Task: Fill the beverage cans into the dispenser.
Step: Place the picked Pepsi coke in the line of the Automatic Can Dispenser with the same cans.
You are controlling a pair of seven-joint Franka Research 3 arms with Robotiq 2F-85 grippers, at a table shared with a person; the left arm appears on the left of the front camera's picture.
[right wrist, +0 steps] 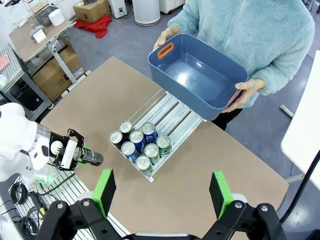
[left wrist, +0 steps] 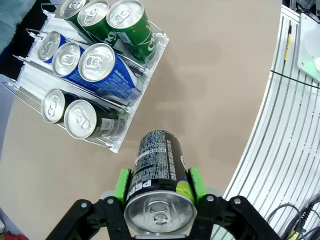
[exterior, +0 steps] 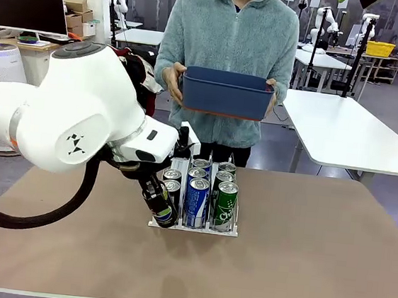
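Left tool (left wrist: 157,187) was clamped on a black Pepsi can (left wrist: 159,187), held just off the dispenser (left wrist: 145,70) near the counter's middle. Right tool (right wrist: 162,192) was spread wide, empty. Eight cans were seated; one black lane slot seemingly remained.

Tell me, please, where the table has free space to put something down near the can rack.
The table is bare from the dispenser out to its right and near edges. Behind the cans, the rack's far lane sections lie free. The rack's front left corner is crowded: the left end effector holds a black Pepsi can there.
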